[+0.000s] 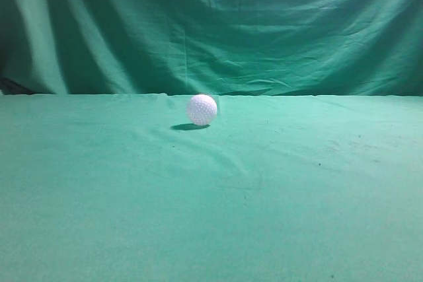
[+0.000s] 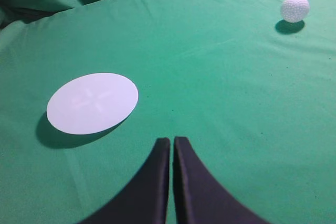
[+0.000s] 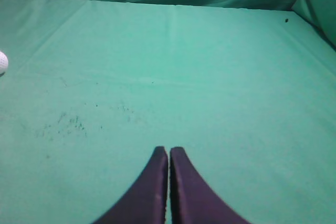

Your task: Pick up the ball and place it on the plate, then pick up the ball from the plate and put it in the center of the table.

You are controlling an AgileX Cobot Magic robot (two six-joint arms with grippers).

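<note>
From my exterior feed I see the ball (image 1: 201, 109) sitting on the table (image 1: 211, 203), near the far edge and a little left of the middle, with a small shadow under its left side. Neither arm shows in that view.

My left wrist camera has the left gripper (image 2: 171, 141) with its two dark fingers pressed together — nothing between them. The plate (image 2: 92, 103), a flat white disc, lies on the cloth just ahead and to the left of those fingertips; the ball (image 2: 295, 8) is well apart from it, at the upper right.

The right gripper (image 3: 168, 150) is likewise closed on nothing, over bare cloth with faint dark specks. The ball (image 3: 2, 62) only peeks in at the left edge there — far from the fingers.
</note>
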